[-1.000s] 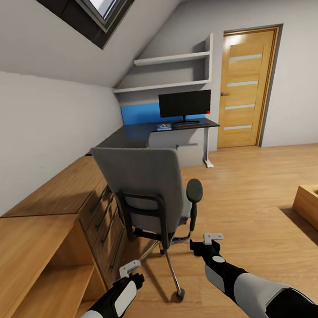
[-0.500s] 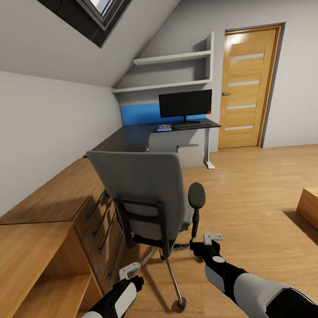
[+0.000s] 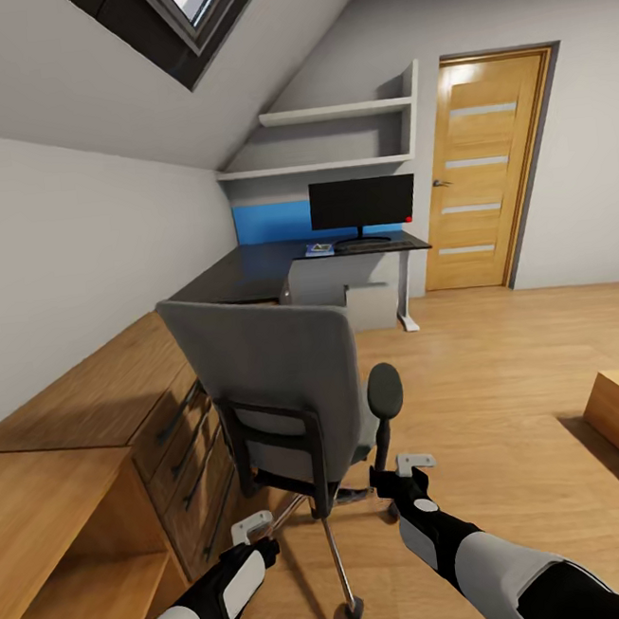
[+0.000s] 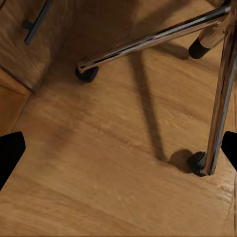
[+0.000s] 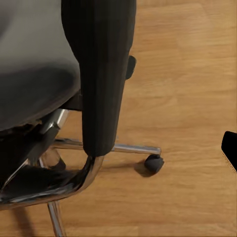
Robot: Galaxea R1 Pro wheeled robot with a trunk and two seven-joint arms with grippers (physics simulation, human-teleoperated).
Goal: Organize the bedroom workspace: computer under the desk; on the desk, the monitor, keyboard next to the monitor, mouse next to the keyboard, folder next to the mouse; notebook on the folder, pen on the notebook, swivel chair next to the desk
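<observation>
The grey fabric swivel chair point(image 3: 284, 388) stands near, left of centre, back towards the camera. The 2 grippers, left gripper point(image 3: 253, 526) and right gripper point(image 3: 413, 462), hang spread wide apart and empty behind it. The glossy black desk point(image 3: 248, 270) lies far.

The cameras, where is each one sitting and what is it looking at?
Head view: up on the robot's head, looking forward and down at the swivel chair, desk and monitor; both arms show.
Left wrist view: on the left arm, looking down at the chair's chrome legs and floor; dark fingertips at the edges.
Right wrist view: on the right arm, facing the chair's armrest.
All three share the chair.
</observation>
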